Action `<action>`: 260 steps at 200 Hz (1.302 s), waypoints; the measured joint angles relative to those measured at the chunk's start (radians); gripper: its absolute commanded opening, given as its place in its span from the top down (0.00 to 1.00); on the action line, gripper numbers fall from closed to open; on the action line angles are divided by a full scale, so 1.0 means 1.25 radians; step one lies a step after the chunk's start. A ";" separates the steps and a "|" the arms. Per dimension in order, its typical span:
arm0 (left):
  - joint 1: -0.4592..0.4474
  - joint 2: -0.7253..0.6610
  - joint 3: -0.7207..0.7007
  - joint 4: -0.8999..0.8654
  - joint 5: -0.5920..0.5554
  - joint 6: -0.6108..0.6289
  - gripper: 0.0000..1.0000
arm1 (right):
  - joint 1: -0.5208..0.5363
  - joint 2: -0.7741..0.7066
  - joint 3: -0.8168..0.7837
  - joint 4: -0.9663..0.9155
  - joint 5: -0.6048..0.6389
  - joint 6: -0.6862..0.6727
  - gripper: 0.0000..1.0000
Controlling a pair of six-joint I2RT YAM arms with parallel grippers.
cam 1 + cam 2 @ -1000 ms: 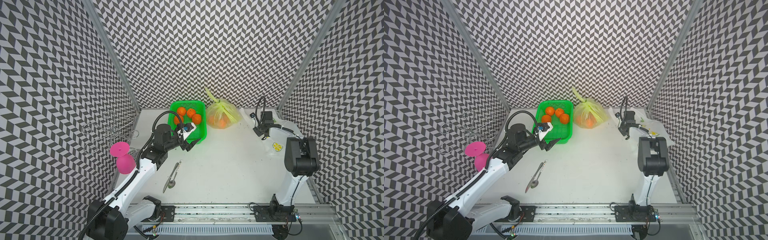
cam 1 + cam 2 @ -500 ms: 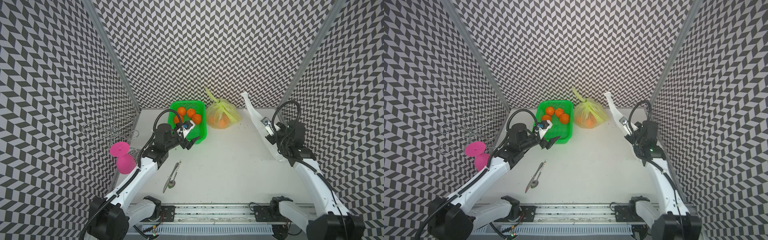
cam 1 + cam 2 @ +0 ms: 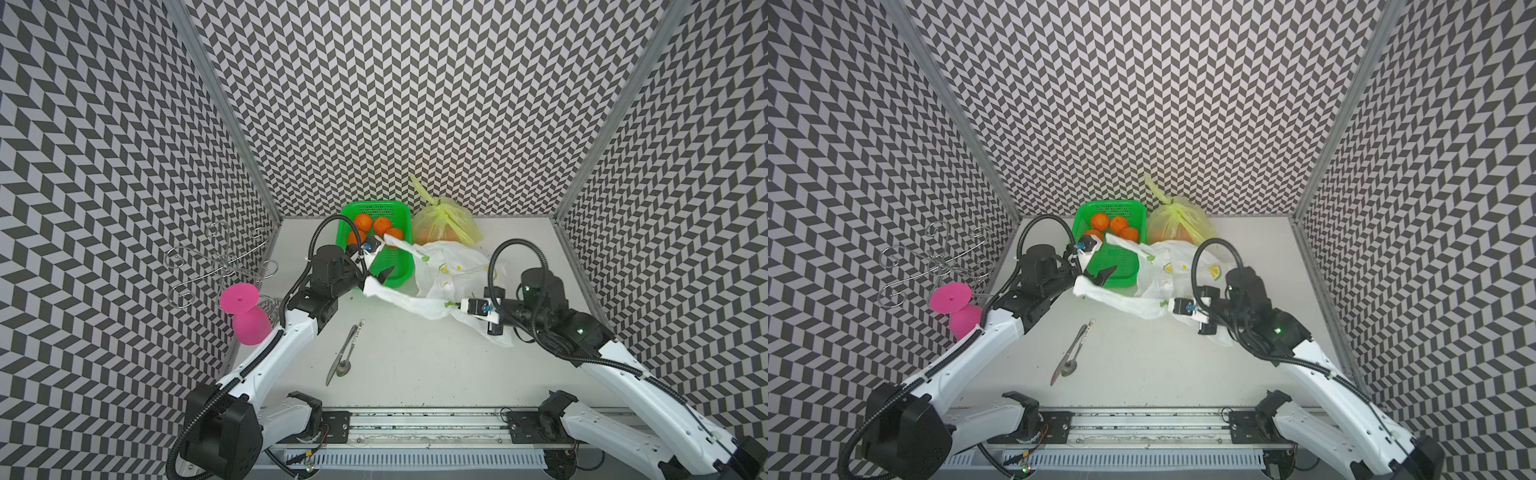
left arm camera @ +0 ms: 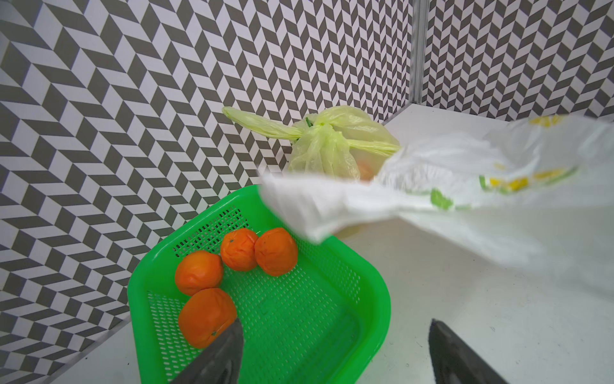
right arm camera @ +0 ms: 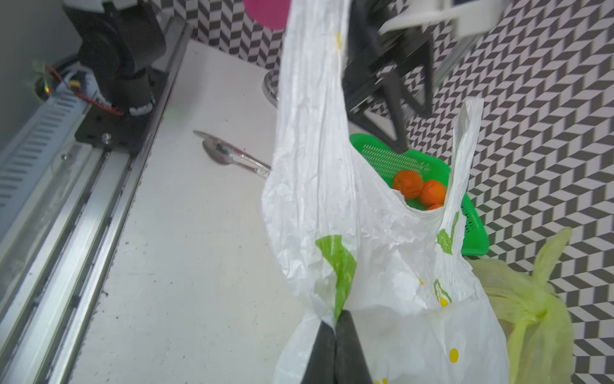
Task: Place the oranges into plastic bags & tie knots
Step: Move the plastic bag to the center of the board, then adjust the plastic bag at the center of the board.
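Right gripper [image 5: 336, 324]: fingers pressed together, clamped on a fold of the white bag [image 3: 453, 266] by a green patch of its lemon print, above mid-table.
Left gripper [image 4: 335, 322]: fingers spread wide, gripping nothing, poised over the near edge of the green basket [image 3: 376, 204].
Handles [image 3: 399, 243]: one draped across the basket, the other ending close by the left gripper, contact unclear; blurred in the left wrist view.
Oranges [image 4: 275, 251]: four clustered in the basket's far half.
Yellow-green bag [image 3: 444, 220]: at the back wall, just beside the basket, orange fruit dimly visible inside.
Knot [image 4: 317, 128]: tied at its top, strips splayed.
Foreground: knife and spoon [image 3: 345, 357] lying together.
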 measured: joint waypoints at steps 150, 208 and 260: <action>0.002 0.015 0.002 -0.001 0.070 -0.002 0.12 | -0.121 0.007 -0.032 -0.083 0.316 0.135 0.19; 0.001 0.022 0.005 -0.002 0.108 -0.014 0.12 | -0.577 0.250 0.056 -0.082 0.223 0.286 0.13; 0.001 0.031 0.005 -0.008 0.119 -0.015 0.12 | -0.620 0.602 0.192 -0.073 0.097 0.446 0.17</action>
